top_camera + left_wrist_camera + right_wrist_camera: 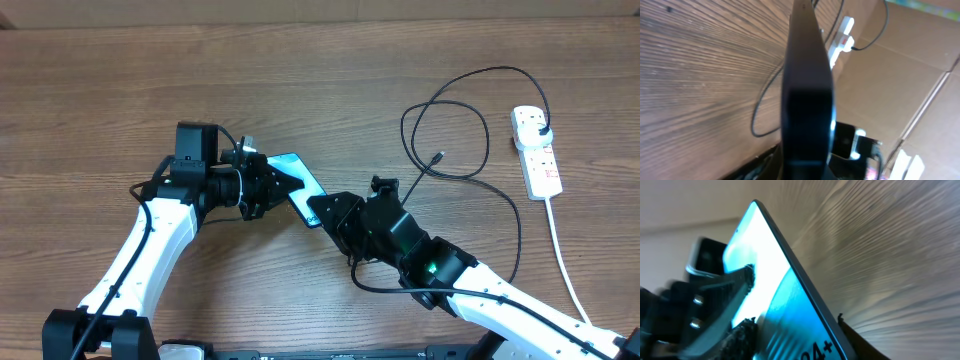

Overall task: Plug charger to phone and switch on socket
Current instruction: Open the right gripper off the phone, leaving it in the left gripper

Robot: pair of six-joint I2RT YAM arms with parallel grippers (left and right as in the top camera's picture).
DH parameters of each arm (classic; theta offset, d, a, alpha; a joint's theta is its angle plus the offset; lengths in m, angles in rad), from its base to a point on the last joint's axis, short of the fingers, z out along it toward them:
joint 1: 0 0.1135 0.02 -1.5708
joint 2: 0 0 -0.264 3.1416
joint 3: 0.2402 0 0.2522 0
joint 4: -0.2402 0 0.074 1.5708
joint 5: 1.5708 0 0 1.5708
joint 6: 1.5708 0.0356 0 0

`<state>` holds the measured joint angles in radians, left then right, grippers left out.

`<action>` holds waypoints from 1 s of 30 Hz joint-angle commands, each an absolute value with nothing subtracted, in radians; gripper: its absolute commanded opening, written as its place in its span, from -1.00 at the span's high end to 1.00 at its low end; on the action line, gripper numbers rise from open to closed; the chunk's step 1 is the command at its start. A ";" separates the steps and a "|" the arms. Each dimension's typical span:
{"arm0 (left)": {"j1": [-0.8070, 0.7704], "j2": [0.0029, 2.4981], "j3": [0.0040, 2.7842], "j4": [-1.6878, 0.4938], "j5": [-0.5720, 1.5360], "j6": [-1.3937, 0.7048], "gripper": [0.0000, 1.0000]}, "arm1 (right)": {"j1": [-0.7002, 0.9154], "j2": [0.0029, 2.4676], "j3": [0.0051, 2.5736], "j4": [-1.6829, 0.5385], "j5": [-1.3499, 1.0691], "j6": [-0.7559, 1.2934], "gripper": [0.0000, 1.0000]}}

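The phone (296,178), with a lit light-blue screen, is lifted and tilted over the table's middle. My left gripper (262,186) is shut on its upper-left end. In the left wrist view the phone (807,85) shows edge-on and dark. My right gripper (325,212) is open at the phone's lower-right end. In the right wrist view its fingers (795,325) straddle the phone (790,300), with a thin gap at the right finger. The charger's connector tip (440,156) lies loose on the table. Its black cable loops to a plug (541,129) in the white socket (540,170).
The socket's thick white cord (560,250) runs down the right side towards the front edge. The socket (842,37) and black cable (757,107) also show in the left wrist view. A cardboard wall (900,75) stands behind the table.
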<state>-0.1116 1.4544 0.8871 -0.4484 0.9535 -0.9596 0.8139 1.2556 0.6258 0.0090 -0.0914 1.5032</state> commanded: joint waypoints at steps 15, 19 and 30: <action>-0.105 1.446 0.907 -0.597 0.908 -0.728 0.92 | 0.628 1.265 0.768 -0.483 0.053 0.934 -0.64; -0.105 1.446 0.907 -0.595 0.905 -0.728 0.92 | 0.514 1.293 0.797 -0.527 0.078 0.934 -0.64; -0.105 1.446 0.907 -0.607 0.888 -0.729 0.92 | 0.354 1.614 0.874 -0.447 0.139 0.877 -0.33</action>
<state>-0.1089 1.4582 0.8822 -0.6052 0.8722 -0.7509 0.3546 1.5604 0.8257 -0.4587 0.0814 0.9085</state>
